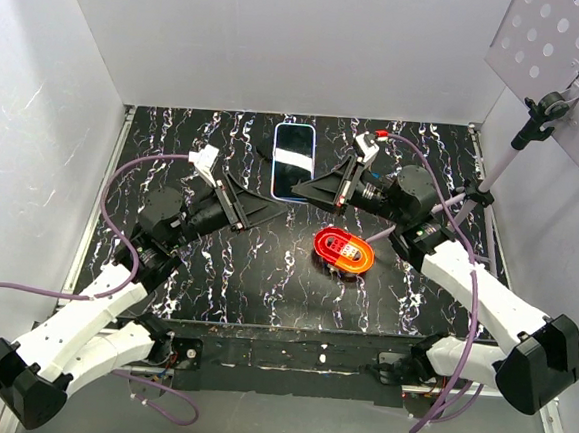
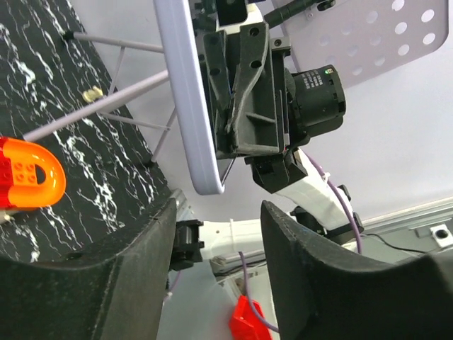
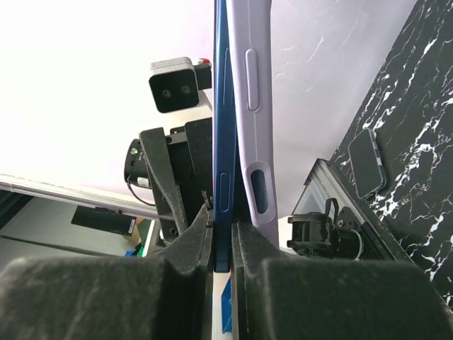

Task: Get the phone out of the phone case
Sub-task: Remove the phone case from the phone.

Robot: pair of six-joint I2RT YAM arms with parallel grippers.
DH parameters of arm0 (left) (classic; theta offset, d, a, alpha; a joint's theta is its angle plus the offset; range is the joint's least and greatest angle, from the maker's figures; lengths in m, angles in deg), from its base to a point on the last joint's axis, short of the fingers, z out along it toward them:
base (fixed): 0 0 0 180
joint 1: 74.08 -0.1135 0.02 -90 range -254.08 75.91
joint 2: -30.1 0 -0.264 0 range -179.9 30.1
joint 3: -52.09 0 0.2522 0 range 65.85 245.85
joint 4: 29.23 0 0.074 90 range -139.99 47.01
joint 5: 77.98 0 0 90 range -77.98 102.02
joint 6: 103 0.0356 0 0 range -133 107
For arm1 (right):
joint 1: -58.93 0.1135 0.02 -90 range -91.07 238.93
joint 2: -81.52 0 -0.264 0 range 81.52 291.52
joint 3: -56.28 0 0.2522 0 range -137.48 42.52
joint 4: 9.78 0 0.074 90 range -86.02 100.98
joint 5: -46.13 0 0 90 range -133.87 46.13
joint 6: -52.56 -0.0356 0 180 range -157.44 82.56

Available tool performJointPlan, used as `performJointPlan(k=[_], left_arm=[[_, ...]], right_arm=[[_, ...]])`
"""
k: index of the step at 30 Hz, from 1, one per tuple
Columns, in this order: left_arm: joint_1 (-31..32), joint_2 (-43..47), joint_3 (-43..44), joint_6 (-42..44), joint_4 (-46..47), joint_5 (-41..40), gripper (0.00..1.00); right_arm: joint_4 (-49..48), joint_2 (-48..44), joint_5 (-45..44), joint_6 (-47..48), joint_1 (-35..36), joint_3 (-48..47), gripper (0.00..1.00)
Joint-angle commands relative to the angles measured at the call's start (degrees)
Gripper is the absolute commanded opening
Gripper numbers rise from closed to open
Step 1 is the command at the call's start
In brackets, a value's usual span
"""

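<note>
Pinching the blue phone (image 3: 221, 106) mid-frame, right gripper (image 3: 223, 230) is clamped tight, lavender case (image 3: 249, 85) partly off; left gripper (image 2: 219, 212) gapes empty.

L arm (image 1: 85, 326) wht shells, blk joints | R arm (image 1: 484, 292) same | purple cables (image 1: 159, 156) | L tool (image 1: 270, 208), R tool (image 1: 304, 190) blk wedges

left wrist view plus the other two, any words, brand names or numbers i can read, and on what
No text can be read in any view.
label on the right arm's black wrist housing: pale print, too small and blurred to read.
phone: the screen shows only glare, no writing.
case: plain lavender, no logo shows.
orange toy: no legible lettering.
</note>
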Motion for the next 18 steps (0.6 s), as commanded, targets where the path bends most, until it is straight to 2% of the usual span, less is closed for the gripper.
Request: performJointPlan(k=[1,6,8,11,15,18], left_arm=[[0.2,0.16,1.69,6.11,2.16,0.27,0.48],[0.2,-3.0,4.86,8.85,2.85,0.88,0.37],[0.29,-4.06,4.95,8.32,5.05,1.85,0.26],[0.29,-4.94,5.56,9.19,4.54,2.2,0.05],[0.29,-3.45,5.3,14.98,2.43,1.33,0.03],[0.11,-3.36,7.14,24.29,-3.27,0.44,0.0]], right_arm=[[-8.44,-2.42,-0.15,-4.06,-0.04,-0.08,0.01],[-5.64,-3.21,-0.15,-2.67,0.05,-0.78,0.01],[-5.28,-3.3,0.12,-2.75,0.05,-0.78,0.01],[-4.67,-3.56,0.03,-2.92,0.05,-0.87,0.01],[-0.19,-4.88,0.38,-2.4,0.05,-1.74,0.01],[1.58,-5.49,2.75,-3.18,0.05,-2.19,0.01]])
